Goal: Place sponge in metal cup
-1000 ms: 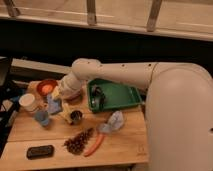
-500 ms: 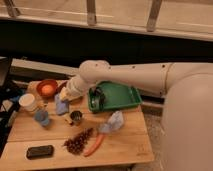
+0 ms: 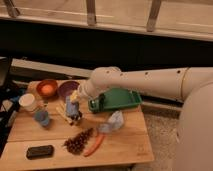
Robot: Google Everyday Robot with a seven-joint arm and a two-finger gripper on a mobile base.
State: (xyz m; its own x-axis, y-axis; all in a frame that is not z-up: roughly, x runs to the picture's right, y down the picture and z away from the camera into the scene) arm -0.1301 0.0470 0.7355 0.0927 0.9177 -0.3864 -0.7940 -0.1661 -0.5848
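My gripper hangs at the end of the white arm, over the middle left of the wooden table. It is shut on a yellow and blue sponge, held directly above the small metal cup. The sponge's lower end is at the cup's rim or just inside it; I cannot tell which. The cup stands upright, partly hidden by the gripper and the sponge.
An orange bowl, a purple bowl, a white cup and a blue cup stand to the left. A green tray is to the right. In front lie a blue cloth, pine cone, carrot and black block.
The gripper has moved right from near the bowls to directly over the metal cup, carrying the sponge with it.
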